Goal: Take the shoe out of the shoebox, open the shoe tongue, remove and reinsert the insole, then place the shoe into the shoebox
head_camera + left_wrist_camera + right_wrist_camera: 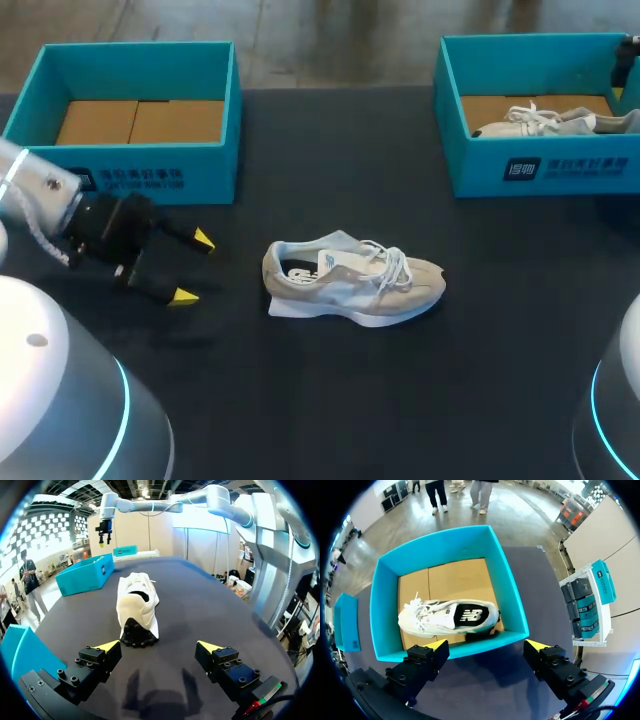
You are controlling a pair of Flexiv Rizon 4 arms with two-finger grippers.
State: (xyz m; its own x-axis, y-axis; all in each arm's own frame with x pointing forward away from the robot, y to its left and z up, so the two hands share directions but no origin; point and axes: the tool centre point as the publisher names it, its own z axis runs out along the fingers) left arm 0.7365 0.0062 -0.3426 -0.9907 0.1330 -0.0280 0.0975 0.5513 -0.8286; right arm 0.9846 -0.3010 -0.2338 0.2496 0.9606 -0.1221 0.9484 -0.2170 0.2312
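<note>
Two shoes logged. One shoe (pixel 355 280) stands central on desk (pixel 300 400), heel toward left claw (pixel 193 268), spread, near. Also spread, right claw (pixel 486 644) hangs over right shoebox (pixel 511 595) holding second shoe (pixel 445 616). Risk: uneven finger contact skids the light shoe sideways.

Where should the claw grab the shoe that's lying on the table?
Probably by the heel, from the left arm's side. The shoe stands upright on its sole, its heel pointing straight at the open left claw, so it could close on the heel's two sides.
</note>
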